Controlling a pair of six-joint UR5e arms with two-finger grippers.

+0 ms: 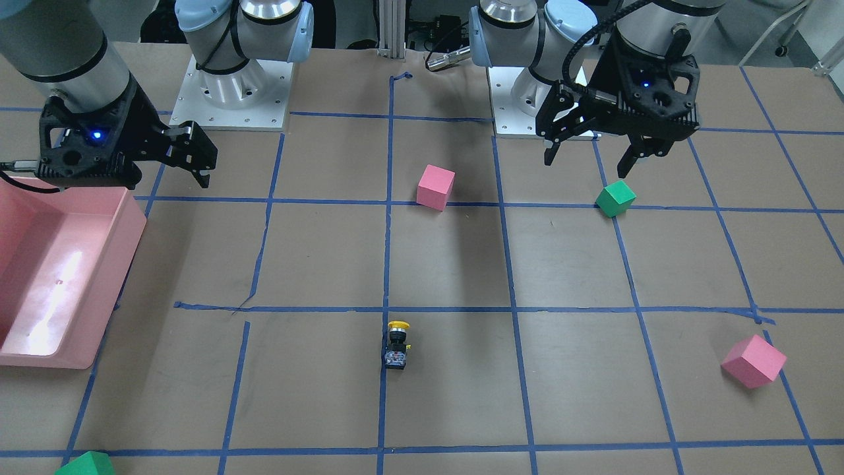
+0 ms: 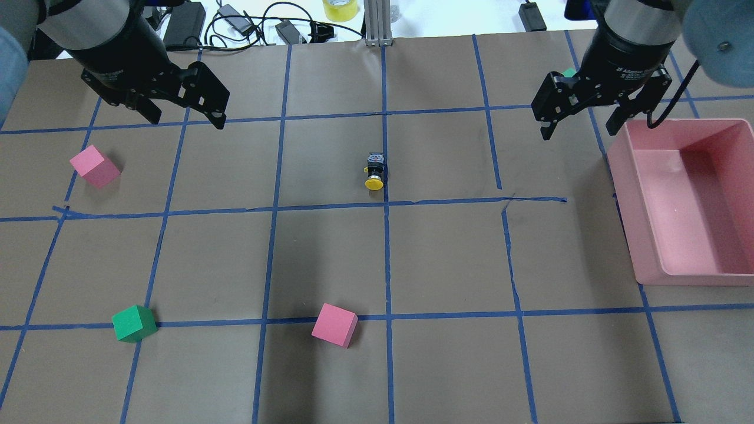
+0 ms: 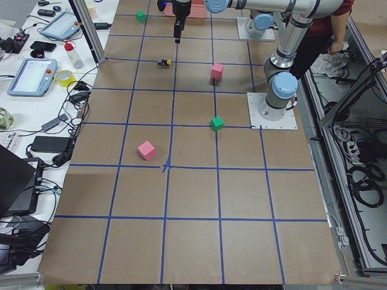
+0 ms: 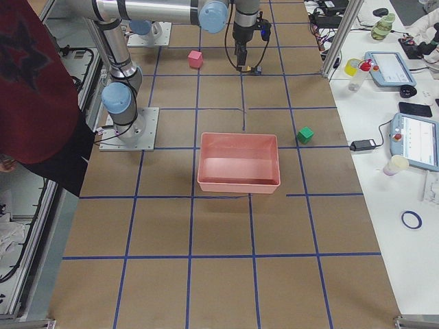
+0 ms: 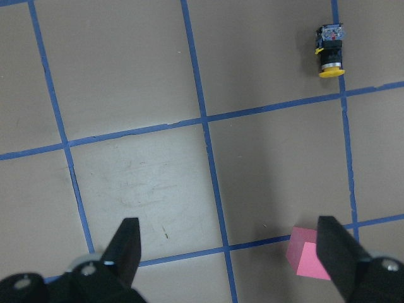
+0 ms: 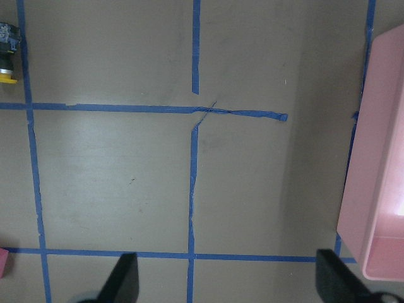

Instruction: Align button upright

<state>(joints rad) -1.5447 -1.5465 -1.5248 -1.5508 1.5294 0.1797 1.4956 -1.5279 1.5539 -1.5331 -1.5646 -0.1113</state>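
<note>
- The left gripper hangs above the table with its fingers spread wide and nothing between them.
- The right gripper hangs at about the same height, its fingers also parted and empty. The pink bin is just off to its right.
- Between the two grippers and well apart from each, the button lies on its side on the brown paper, not upright. Its yellow cap points toward the robot and its grey contact block points away.
- The button is at the central blue tape line; whether it lies on the line or just beside it cannot be told.
- In the left wrist view, a pink cube sits near one fingertip.
- Farther out from the left gripper, a green cube rests on the table near it, and a second pink cube lies to its left.
</note>
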